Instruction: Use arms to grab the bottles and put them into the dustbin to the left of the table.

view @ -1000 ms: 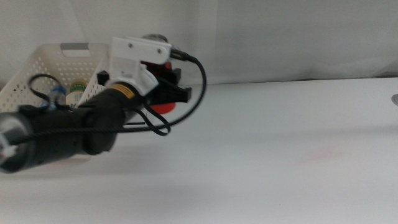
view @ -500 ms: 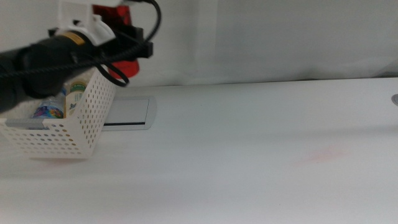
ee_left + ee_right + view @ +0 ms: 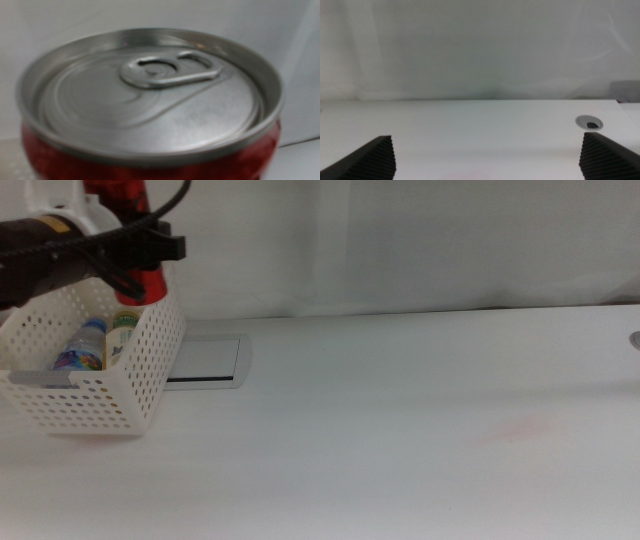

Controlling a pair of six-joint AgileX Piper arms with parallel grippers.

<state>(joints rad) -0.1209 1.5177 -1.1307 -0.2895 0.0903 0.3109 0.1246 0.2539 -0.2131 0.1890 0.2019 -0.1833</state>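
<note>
My left gripper is at the upper left of the middle view, shut on the red soda can. It holds the can upright just above the far right corner of the white perforated dustbin. The can's silver top fills the left wrist view and hides the jaws there. Inside the dustbin stand a yellow-liquid bottle with a green label and a smaller clear bottle with a blue cap. My right gripper is open, well above the bare white table, with nothing between its jaws.
A grey inset panel lies in the table just right of the dustbin. A round cable hole sits near the table's right edge. A white wall backs the table. The wide white tabletop stretches to the right.
The left arm has carried the red can up and to the left, from the right of the dustbin to above its far right corner. The dustbin now shows mostly unobstructed.
</note>
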